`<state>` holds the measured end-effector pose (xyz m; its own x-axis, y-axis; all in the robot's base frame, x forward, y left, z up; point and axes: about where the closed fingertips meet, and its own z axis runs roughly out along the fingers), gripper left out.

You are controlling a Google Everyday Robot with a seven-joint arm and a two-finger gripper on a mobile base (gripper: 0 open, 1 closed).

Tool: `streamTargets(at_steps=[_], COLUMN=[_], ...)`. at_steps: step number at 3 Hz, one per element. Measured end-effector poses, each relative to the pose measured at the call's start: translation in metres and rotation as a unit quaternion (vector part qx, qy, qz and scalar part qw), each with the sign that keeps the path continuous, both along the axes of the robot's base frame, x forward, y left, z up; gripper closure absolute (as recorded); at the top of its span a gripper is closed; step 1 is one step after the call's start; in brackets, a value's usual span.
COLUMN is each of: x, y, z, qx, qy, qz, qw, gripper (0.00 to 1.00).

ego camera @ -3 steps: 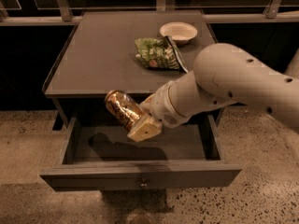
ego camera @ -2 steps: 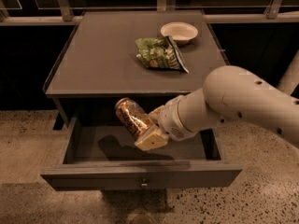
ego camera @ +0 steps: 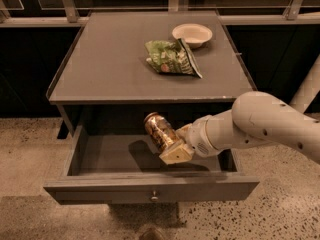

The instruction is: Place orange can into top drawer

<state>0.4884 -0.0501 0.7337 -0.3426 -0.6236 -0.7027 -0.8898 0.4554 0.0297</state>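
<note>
Orange can (ego camera: 158, 128) hangs tilted in the gripper (ego camera: 169, 146), whose fingers are clamped on its lower end, over the pulled-out top drawer (ego camera: 150, 188). In the last second I have brought it lower and to the right, so it now sits within the drawer's outline, apparently clear of its floor. Release looks close to me. Behind, a green chip bag (ego camera: 172, 59) and a pale bowl (ego camera: 192, 34) rest on the grey cabinet top (ego camera: 110, 69); speckled floor (ego camera: 30, 144) surrounds the unit.
</note>
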Motion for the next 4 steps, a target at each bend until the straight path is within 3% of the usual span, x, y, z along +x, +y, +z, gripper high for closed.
streamTargets(at_steps=[3, 4], x=[0.035, 0.037], y=[-0.038, -0.049], z=[-0.061, -0.073], qx=[0.013, 0.012], qy=[0.055, 0.061], qz=[-0.064, -0.084], qw=[0.9964, 0.9945], gripper=[1.00, 1.00])
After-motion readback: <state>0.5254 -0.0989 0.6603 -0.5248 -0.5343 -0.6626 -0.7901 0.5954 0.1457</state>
